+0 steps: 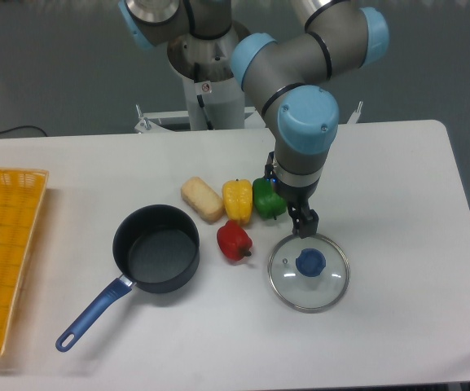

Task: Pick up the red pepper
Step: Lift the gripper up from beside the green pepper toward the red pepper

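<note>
The red pepper (235, 240) is small, glossy and lumpy. It lies on the white table (397, 179) between the dark pot and the glass lid, just below the yellow pepper (237, 199). My gripper (303, 224) points down to the right of the red pepper, beside the green pepper (267, 198) and above the far rim of the lid. It holds nothing that I can see. Its fingers are small and dark, and I cannot tell how far apart they stand.
A dark pot with a blue handle (155, 248) stands left of the red pepper. A glass lid with a blue knob (309, 271) lies to its right. A tan bread-like piece (202, 199) lies by the yellow pepper. A yellow basket (2, 252) is at the left edge.
</note>
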